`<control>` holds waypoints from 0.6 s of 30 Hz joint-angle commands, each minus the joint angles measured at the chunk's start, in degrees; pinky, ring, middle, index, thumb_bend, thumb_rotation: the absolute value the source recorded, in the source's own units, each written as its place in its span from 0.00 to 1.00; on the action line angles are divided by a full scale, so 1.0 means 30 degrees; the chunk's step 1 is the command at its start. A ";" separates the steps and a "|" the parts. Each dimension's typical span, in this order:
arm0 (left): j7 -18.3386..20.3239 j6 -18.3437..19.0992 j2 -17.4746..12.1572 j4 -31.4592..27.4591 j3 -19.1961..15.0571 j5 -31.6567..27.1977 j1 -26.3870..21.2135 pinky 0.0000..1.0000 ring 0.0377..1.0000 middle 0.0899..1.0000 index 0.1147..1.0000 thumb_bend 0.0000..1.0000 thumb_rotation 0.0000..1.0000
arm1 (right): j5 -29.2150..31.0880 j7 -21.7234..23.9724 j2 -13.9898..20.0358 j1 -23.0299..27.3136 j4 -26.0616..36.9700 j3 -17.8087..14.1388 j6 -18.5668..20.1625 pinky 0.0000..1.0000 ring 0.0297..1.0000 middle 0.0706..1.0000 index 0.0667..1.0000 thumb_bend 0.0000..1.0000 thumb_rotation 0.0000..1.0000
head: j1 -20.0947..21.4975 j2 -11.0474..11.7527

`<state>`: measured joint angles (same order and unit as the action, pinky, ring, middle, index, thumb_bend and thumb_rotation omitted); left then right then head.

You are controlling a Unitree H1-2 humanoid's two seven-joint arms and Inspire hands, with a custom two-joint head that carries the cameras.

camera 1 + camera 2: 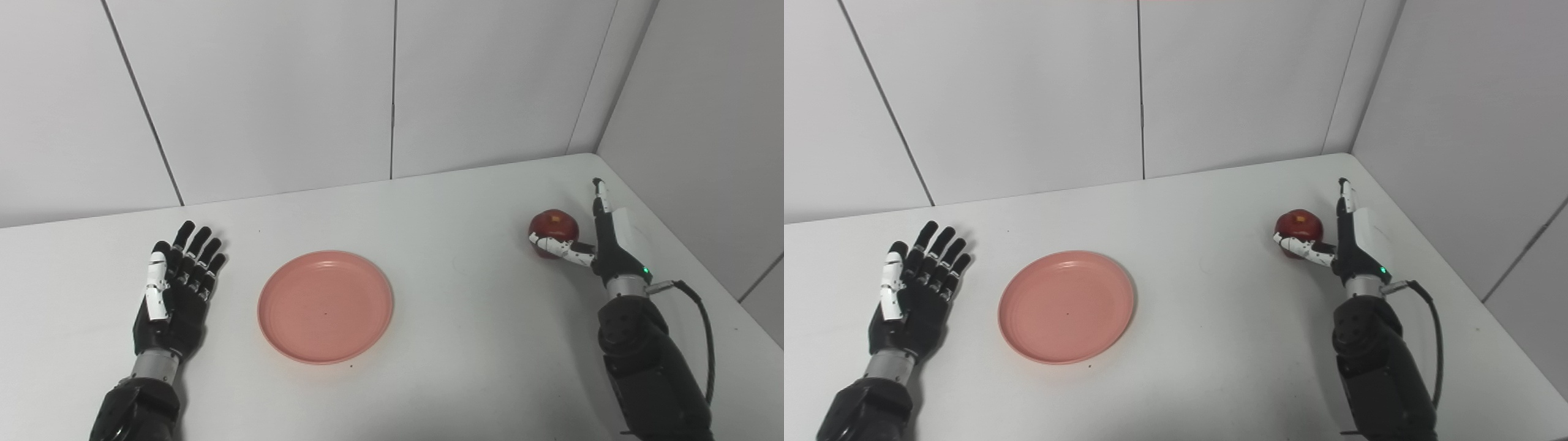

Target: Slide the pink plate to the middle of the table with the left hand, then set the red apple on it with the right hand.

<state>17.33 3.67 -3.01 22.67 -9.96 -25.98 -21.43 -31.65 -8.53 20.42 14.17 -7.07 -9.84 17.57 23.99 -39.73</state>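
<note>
Left hand (174, 294) lies open beside the plate (325, 305); right hand's (1350, 245) spread fingers (1344, 196) flank the apple (1300, 225); both views agree.

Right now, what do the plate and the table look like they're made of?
The plate looks like matte plastic or melamine: even pink colour, faint moulded rings, soft dull sheen, though glazed ceramic can't be ruled out. The table looks like a smooth white laminate or painted board: flat, no grain, only a diffuse reflection.
</note>
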 commanded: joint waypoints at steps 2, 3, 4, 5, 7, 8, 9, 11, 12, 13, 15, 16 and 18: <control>-0.0273 0.0982 -0.0210 0.0581 0.0021 0.0216 0.1393 0.98 0.95 0.94 0.93 0.36 1.00 | 0.0594 -0.0286 0.0679 0.0887 0.0312 -0.0233 -0.0217 0.80 0.91 0.97 1.00 1.00 0.51 | -0.0010 -0.0010; -0.0345 0.1070 -0.0185 0.0440 0.0031 0.0218 0.1428 0.98 0.95 0.94 0.93 0.36 1.00 | 0.0705 -0.0237 0.0657 0.0894 0.0437 -0.0205 -0.0136 0.80 0.91 0.97 1.00 1.00 0.50 | -0.0007 -0.0015; -0.0371 0.1111 -0.0182 0.0363 0.0046 0.0228 0.1451 0.98 0.95 0.94 0.93 0.36 1.00 | 0.0792 -0.0199 0.0655 0.0903 0.0506 -0.0164 -0.0081 0.80 0.91 0.97 1.00 1.00 0.50 | -0.0012 -0.0007; -0.0358 0.1128 -0.0191 0.0337 0.0057 0.0229 0.1465 0.98 0.95 0.94 0.93 0.36 1.00 | 0.0845 -0.0159 0.0674 0.0908 0.0529 -0.0101 -0.0061 0.80 0.91 0.97 1.00 1.00 0.50 | -0.0005 -0.0018; -0.0349 0.1171 -0.0194 0.0286 0.0055 0.0196 0.1487 0.98 0.95 0.95 0.93 0.36 1.00 | 0.0925 -0.0009 0.0702 0.0898 0.0673 0.0028 0.0037 0.80 0.91 0.96 1.00 1.00 0.52 | -0.0005 -0.0034; -0.0327 0.1186 -0.0195 0.0275 0.0054 0.0171 0.1493 0.98 0.95 0.95 0.93 0.36 1.00 | 0.0938 0.0058 0.0725 0.0894 0.0737 0.0102 0.0079 0.80 0.91 0.96 1.00 1.00 0.52 | -0.0005 -0.0034; -0.0310 0.1193 -0.0196 0.0272 0.0054 0.0156 0.1495 0.98 0.95 0.95 0.94 0.36 1.00 | 0.0949 0.0097 0.0745 0.0890 0.0783 0.0155 0.0114 0.80 0.91 0.96 1.00 1.00 0.52 | -0.0005 -0.0034; -0.0391 0.1227 -0.0183 0.0219 0.0078 0.0218 0.1511 0.98 0.95 0.95 0.94 0.36 1.00 | 0.0926 0.0341 0.0748 0.0914 0.0989 0.0317 0.0444 0.79 0.90 0.96 1.00 1.00 0.52 | -0.0005 -0.0034; -0.0414 0.1234 -0.0172 0.0211 0.0080 0.0227 0.1514 0.98 0.95 0.95 0.94 0.36 1.00 | 0.0983 0.0418 0.0741 0.0942 0.0964 0.0368 0.0465 0.78 0.90 0.96 1.00 1.00 0.52 | -0.0005 -0.0034; -0.0424 0.1239 -0.0164 0.0208 0.0080 0.0228 0.1515 0.98 0.95 0.95 0.93 0.36 1.00 | 0.1027 0.0463 0.0737 0.0961 0.0934 0.0398 0.0462 0.78 0.90 0.96 1.00 1.00 0.52 | -0.0005 -0.0034; -0.0409 0.1184 -0.0175 0.0378 0.0050 0.0217 0.1483 0.98 0.95 0.94 0.93 0.36 1.00 | 0.1065 0.0551 0.0677 0.0987 0.1045 0.0462 0.0559 0.78 0.90 0.96 1.00 1.00 0.51 | -0.0005 -0.0034; -0.0446 0.1216 -0.0160 0.0414 0.0019 0.0193 0.1477 0.98 0.95 0.94 0.93 0.36 1.00 | 0.1041 0.0552 0.0660 0.1005 0.1031 0.0511 0.0571 0.78 0.90 0.95 1.00 1.00 0.51 | -0.0005 -0.0034; -0.0492 0.1235 -0.0136 0.0431 -0.0003 0.0193 0.1478 0.97 0.94 0.94 0.93 0.36 1.00 | 0.1053 0.0550 0.0632 0.1052 0.0977 0.0584 0.0606 0.78 0.90 0.95 0.99 1.00 0.51 | -0.0005 -0.0034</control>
<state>17.17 4.23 -3.16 21.00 -9.87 -25.93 -20.52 -28.39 -6.61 20.77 14.68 -5.72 -8.02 18.63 23.99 -39.81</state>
